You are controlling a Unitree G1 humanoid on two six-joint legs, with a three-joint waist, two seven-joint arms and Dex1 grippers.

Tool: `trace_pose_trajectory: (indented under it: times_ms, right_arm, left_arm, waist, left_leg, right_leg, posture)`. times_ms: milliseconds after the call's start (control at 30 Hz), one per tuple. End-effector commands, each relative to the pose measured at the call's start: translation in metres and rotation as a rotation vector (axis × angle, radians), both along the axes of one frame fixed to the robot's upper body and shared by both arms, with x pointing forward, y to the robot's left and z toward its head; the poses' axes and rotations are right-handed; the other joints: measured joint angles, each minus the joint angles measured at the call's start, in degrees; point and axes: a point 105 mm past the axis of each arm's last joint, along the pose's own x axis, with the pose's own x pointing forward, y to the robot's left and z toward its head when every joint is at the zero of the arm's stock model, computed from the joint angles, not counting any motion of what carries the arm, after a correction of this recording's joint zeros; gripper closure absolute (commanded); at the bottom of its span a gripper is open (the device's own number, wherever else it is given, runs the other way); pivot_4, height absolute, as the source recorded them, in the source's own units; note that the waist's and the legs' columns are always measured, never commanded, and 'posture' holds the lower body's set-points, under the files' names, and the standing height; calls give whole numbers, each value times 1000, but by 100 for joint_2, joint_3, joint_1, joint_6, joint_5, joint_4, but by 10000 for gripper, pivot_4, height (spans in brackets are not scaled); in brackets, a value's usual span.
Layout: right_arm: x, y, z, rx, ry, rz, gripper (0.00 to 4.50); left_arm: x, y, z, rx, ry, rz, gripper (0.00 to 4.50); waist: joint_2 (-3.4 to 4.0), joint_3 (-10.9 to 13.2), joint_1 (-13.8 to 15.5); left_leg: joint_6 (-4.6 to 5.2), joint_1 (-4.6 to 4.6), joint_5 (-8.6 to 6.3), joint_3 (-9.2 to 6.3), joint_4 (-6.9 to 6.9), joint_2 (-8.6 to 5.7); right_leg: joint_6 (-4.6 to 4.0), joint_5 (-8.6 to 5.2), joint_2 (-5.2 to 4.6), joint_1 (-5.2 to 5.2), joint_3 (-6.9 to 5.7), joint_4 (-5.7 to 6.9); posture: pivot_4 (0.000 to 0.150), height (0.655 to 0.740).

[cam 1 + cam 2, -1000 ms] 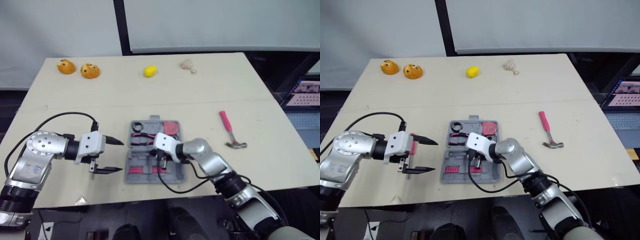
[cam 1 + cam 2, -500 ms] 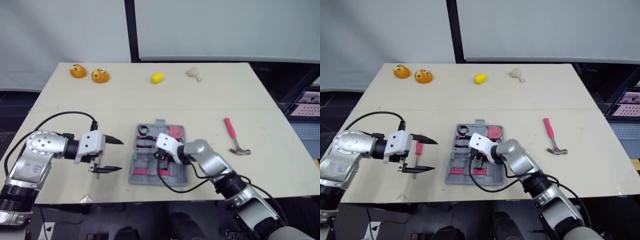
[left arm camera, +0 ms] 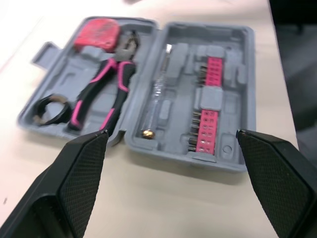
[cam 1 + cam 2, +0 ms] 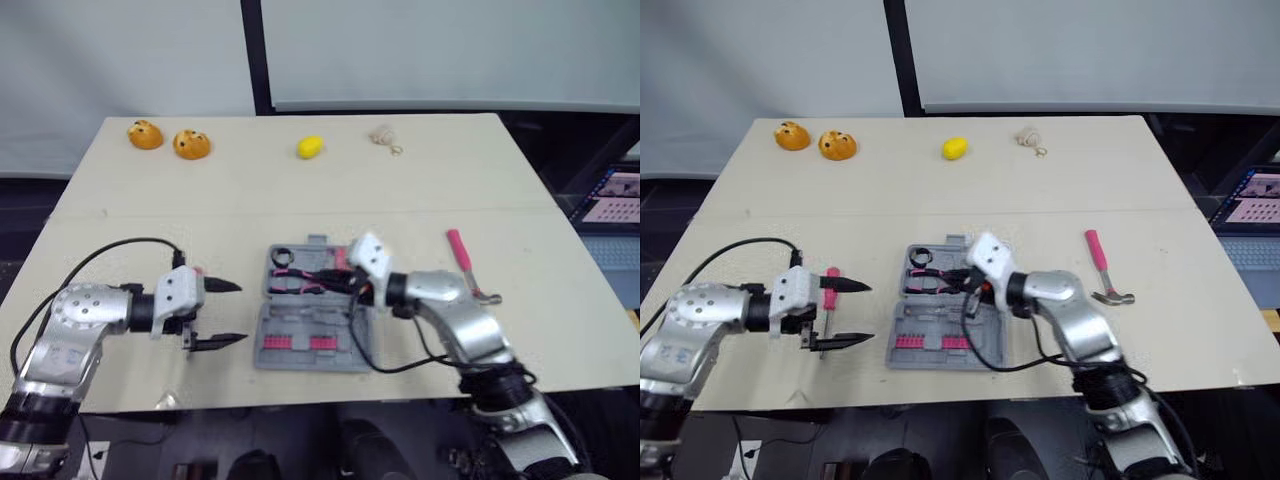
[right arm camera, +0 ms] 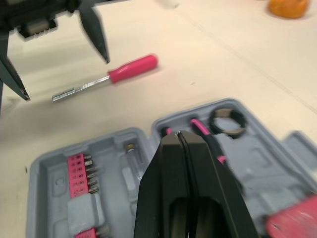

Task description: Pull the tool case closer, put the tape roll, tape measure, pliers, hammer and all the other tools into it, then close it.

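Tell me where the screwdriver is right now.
In the right eye view, the screwdriver lies on the robot's left side, by the open left gripper, left of the tool case.

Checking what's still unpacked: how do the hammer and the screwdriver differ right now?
The hammer lies right of the tool case, the screwdriver lies left of it, by the open left tool. The hammer ends in a metal head, the screwdriver in a thin shaft. Both have pink handles and lie outside it.
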Motion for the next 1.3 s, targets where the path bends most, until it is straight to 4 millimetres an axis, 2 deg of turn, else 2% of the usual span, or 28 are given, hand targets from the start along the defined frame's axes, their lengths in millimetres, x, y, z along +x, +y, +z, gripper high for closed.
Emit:
trace_pose_trajectory:
  times_ms: [33, 67, 167, 300, 367, 433, 533, 633, 833, 1033, 1100, 1233, 1300]
  right_arm:
    - [-7, -47, 11, -12, 28, -80, 39587]
    - [-8, -63, 9, -29, 48, -114, 35921]
    - [-13, -105, 3, -84, 86, -196, 20707]
    - [-24, -184, -2, -209, 114, -354, 463]
    - [-32, -216, -3, -232, 141, -436, 463]
    - [-37, -236, -4, -246, 155, -483, 463]
    - [-47, -276, -7, -301, 162, -601, 463]
    - [-51, -295, -3, -303, 148, -673, 463]
    - [-49, -299, -2, -276, 131, -691, 463]
    - [-45, -296, -7, -212, 120, -684, 463]
    - [-42, -294, -11, -177, 126, -706, 463]
    - [-24, -283, -22, -86, 160, -806, 463]
    - [-18, -278, -26, -66, 182, -841, 463]
  left_arm:
    - [-8, 17, 14, -98, -43, 144, 0]
    - [-11, 23, 13, -124, -32, 194, 0]
    - [-20, 45, 7, -172, -16, 343, 0]
    - [-48, 99, -14, -196, 35, 638, 0]
    - [-65, 129, -21, -185, 37, 789, 0]
    - [-75, 148, -23, -186, 33, 881, 0]
    - [-93, 182, -21, -227, 4, 1056, 0]
    - [-103, 195, -21, -253, -7, 1148, 0]
    - [-97, 183, -27, -260, 2, 1142, 0]
    - [-76, 155, -18, -304, -13, 1061, 0]
    - [-68, 141, -11, -324, -17, 1015, 0]
    - [-46, 94, 14, -362, -38, 831, 0]
    - [-42, 74, 23, -367, -38, 742, 0]
  waist:
    - [-1, 1, 11]
    - [-2, 2, 15]
    - [-9, 11, 37]
    - [-18, 23, 36]
    - [-27, 29, 22]
    - [-56, 49, 27]
    - [-79, 64, 39]
    - [-80, 68, 82]
    - [-71, 76, 97]
    - [-68, 94, 103]
    - [-64, 108, 104]
    - [-58, 112, 106]
    - [-45, 119, 105]
  left_leg:
    - [1, 1, -1, 0, -1, 0]
    - [2, 1, -1, -1, -2, 0]
    - [9, 4, -5, -2, -3, -2]
    - [10, 9, -6, -2, -16, -6]
    - [11, 13, -6, 1, -28, -9]
    - [11, 19, -6, 2, -37, -10]
    - [11, 31, -6, 2, -42, -11]
    - [12, 37, -6, 3, -48, -13]
    - [13, 43, -7, 4, -63, -13]
    - [13, 57, -7, 4, -65, -13]
    - [13, 96, -8, 4, -77, -12]
    - [12, 98, -7, 4, -81, -12]
    - [10, 97, -6, 6, -79, -12]
  right_leg:
    - [0, 0, 0, 2, 0, -2]
    - [0, 0, 0, 5, 0, -5]
    - [3, 1, 0, 13, 0, -12]
    - [4, 2, 1, 17, 3, -16]
    - [5, 3, 1, 18, 8, -24]
    - [5, 3, 1, 18, 9, -27]
    - [6, 4, 1, 29, 8, -26]
    - [11, 7, 0, 40, 9, -40]
    - [20, 12, 0, 54, 10, -65]
    - [24, 14, 0, 77, 10, -75]
    - [25, 14, 0, 116, 10, -88]
    - [27, 16, 0, 119, 10, -91]
    - [29, 18, 0, 118, 13, -89]
  posture:
    - [1500, 7400]
    - [1500, 7400]
    - [1500, 7400]
    - [1500, 7400]
    - [1500, 7400]
    - [1500, 7400]
    - [1500, 7400]
    - [1500, 7400]
    - [1500, 7400]
    - [1500, 7400]
    - [1500, 7400]
    - [1500, 7400]
    - [1500, 7400]
